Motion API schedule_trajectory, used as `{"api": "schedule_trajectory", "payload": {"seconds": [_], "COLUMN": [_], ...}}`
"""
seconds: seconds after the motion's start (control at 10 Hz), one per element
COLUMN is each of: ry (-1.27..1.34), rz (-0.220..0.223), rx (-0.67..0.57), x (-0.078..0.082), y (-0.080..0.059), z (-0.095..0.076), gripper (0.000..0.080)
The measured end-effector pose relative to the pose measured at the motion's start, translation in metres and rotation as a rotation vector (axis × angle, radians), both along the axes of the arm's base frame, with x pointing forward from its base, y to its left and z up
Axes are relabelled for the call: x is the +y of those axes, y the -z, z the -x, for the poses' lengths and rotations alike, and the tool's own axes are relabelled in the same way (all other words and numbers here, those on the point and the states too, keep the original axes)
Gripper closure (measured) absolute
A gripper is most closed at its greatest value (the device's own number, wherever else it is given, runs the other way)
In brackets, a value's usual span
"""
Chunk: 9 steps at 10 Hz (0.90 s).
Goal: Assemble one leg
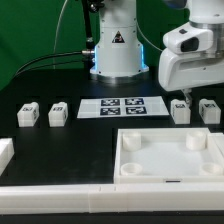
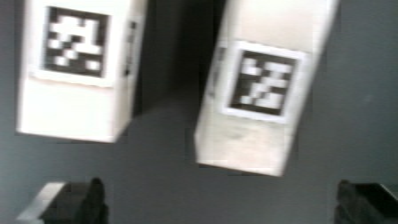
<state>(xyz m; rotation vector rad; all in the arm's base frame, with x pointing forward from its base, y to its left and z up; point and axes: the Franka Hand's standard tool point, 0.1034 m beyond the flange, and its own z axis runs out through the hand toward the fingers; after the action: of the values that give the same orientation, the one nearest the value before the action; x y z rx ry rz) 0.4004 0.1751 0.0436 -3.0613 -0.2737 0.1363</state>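
Four small white legs with black-and-white tags stand on the black table. Two are at the exterior view's left [image 1: 27, 114] [image 1: 58, 114] and two at its right [image 1: 181, 111] [image 1: 208, 110]. My gripper [image 1: 183, 97] hangs just above the right pair, over the leg nearer the right edge. In the wrist view these two legs [image 2: 80, 65] [image 2: 258, 95] lie side by side below the gripper [image 2: 221, 205]. Its dark fingertips [image 2: 71, 200] stand wide apart. The gripper is open and empty, clear of both legs.
The marker board [image 1: 124, 106] lies between the leg pairs. A large white square panel [image 1: 170, 175] with recessed corners sits in front of the right pair. A white block [image 1: 5, 152] is at the left edge, a white rail [image 1: 60, 190] along the front, and the robot base [image 1: 116, 50] behind.
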Motion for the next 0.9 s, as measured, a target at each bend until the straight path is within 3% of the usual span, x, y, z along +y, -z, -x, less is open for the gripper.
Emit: {"api": "schedule_trajectory", "payload": {"seconds": [0.3,0.7,0.9], "ry": [-0.013,-0.017,0.008], "rz": [0.015,0.114,0.186], "rx": [0.047,0.385,0.607], "x": [0.001,-0.014,-0.012], "y": [0.001,-0.002,-0.003], "z": [0.005,0.012,0.022], "gripper": [0.0151,0.0151,0.0151]}}
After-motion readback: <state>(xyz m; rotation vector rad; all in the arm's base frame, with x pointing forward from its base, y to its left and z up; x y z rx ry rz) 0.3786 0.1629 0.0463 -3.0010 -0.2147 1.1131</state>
